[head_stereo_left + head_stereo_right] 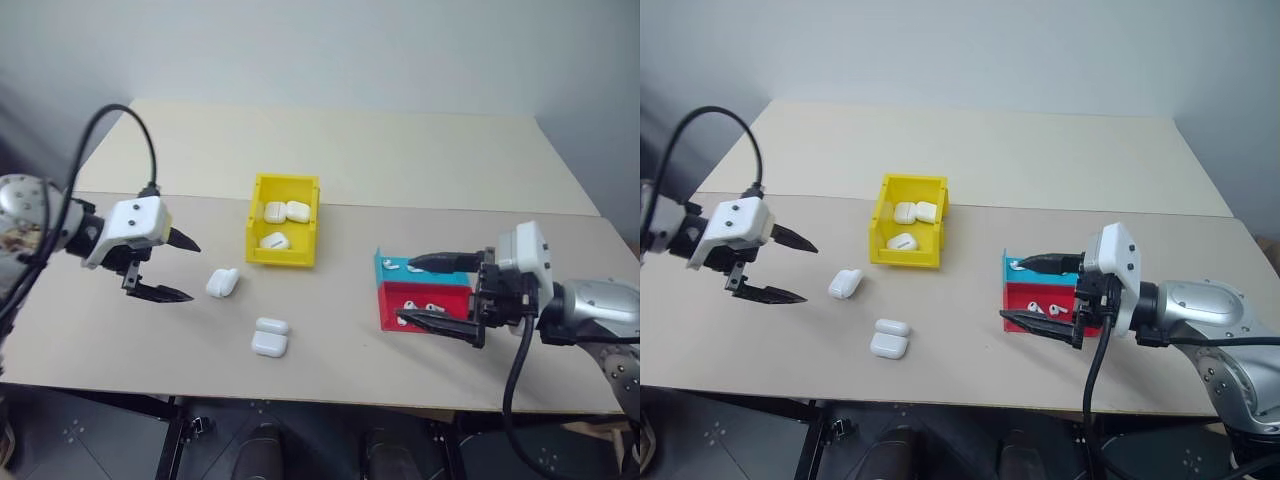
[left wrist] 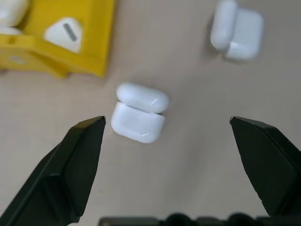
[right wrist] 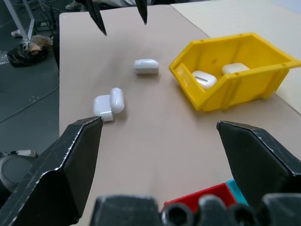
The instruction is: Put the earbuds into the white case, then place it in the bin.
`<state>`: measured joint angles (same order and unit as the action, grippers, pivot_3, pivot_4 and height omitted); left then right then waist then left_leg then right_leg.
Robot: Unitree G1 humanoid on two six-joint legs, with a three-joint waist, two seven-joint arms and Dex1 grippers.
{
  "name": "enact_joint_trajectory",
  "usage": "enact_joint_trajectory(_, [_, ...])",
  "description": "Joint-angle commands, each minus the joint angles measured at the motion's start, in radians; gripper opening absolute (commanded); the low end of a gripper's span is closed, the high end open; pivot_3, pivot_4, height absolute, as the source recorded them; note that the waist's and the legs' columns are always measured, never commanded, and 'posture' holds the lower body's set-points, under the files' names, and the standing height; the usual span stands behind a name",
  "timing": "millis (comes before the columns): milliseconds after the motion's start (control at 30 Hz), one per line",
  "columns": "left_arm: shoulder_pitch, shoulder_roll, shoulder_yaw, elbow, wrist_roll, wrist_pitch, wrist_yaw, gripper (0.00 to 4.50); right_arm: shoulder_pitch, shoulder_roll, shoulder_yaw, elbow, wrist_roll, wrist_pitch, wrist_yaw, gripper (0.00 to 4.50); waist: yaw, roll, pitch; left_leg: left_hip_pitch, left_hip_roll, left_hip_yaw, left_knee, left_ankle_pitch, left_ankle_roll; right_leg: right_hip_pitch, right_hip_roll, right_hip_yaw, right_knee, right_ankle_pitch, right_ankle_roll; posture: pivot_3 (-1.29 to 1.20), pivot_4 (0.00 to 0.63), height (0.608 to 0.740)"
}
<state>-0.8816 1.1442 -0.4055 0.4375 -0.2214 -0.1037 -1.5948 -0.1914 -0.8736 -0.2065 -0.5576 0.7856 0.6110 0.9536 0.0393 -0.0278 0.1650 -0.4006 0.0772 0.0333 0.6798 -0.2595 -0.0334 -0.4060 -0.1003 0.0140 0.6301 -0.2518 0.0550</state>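
Landmark: the bin [image 1: 285, 222], yellow, three closed cases inside.

Nearest, in front of the bin: open-lidded white case [image 1: 270, 337] on the table [image 1: 420, 160].

Right of the bin: right gripper [image 1: 428, 291], fingers spread, empty, over red-and-blue tray [image 1: 392, 300] holding the earbuds [image 1: 1044, 308].

Left of the bin: second white case [image 1: 222, 283]; beyond it left gripper [image 1: 176, 267], jaws apart, empty.

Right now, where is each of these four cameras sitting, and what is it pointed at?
Left eye: on the head, looking down over the table; left gripper and right gripper both show, open.
Right eye: beside it, same scene.
Left wrist: on the left arm, looking down between its own fingers at an open white case.
Right wrist: on the right arm, looking across the table at the yellow bin.
Shared: both wrist views catch the bin and two cases.
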Motion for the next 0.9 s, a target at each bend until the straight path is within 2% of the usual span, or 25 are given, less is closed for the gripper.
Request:
enact_joint_trajectory(33, [-0.141, -0.059, -0.119, 0.220, 0.103, -0.281, -0.020, 4.48, 0.004, -0.004, -0.024, -0.040, 0.007, -0.012, -0.008, 4.50, 0.001, 0.000, 0.000, -0.001, 0.000, 0.000, 0.000, 0.000, 0.000, 0.000, 0.000, 0.000, 0.000, 0.000, 0.000, 0.00, 0.150, 0.740])
enact_joint_trajectory(167, [-0.276, -0.166, -0.213, 0.460, 0.224, -0.477, -0.020, 4.48, 0.030, -0.005, -0.044, -0.067, 0.018, -0.009, -0.020, 4.50, 0.000, 0.000, 0.000, -0.003, 0.000, 0.000, 0.001, -0.001, 0.001, -0.001, 0.000, 0.000, 0.000, 0.001, 0.002, 0.00, 0.150, 0.740])
enact_joint_trajectory(367, [-0.369, -0.290, -0.265, 0.634, 0.360, -0.526, -0.016, 4.48, 0.084, -0.008, -0.084, -0.109, 0.036, -0.004, -0.045, 4.50, -0.005, -0.001, 0.000, -0.003, 0.000, 0.000, 0.002, -0.001, 0.001, -0.001, 0.000, 0.000, 0.000, 0.001, 0.002, 0.00, 0.150, 0.740])
enact_joint_trajectory(433, [-0.381, -0.325, -0.258, 0.661, 0.423, -0.505, 0.003, 4.48, 0.100, -0.008, -0.095, -0.124, 0.044, -0.001, -0.057, 4.50, -0.005, -0.001, 0.000, -0.002, 0.000, 0.000, 0.002, -0.001, 0.001, -0.001, 0.000, 0.000, 0.000, 0.001, 0.002, 0.00, 0.150, 0.740])
enact_joint_trajectory(633, [-0.373, -0.391, -0.218, 0.662, 0.483, -0.418, -0.003, 4.48, 0.131, 0.000, -0.101, -0.155, 0.054, 0.003, -0.092, 4.50, -0.006, -0.001, 0.001, -0.003, 0.000, -0.001, 0.002, -0.001, 0.001, -0.001, 0.000, 0.000, 0.000, 0.001, 0.003, 0.00, 0.150, 0.740])
enact_joint_trajectory(900, [-0.344, -0.416, -0.212, 0.616, 0.576, -0.345, 0.027, 4.48, 0.149, -0.004, -0.111, -0.166, 0.064, -0.002, -0.106, 4.50, -0.007, -0.001, 0.001, -0.003, 0.000, -0.001, 0.002, -0.001, 0.001, -0.001, 0.000, 0.000, 0.001, 0.001, 0.003, 0.00, 0.150, 0.740])
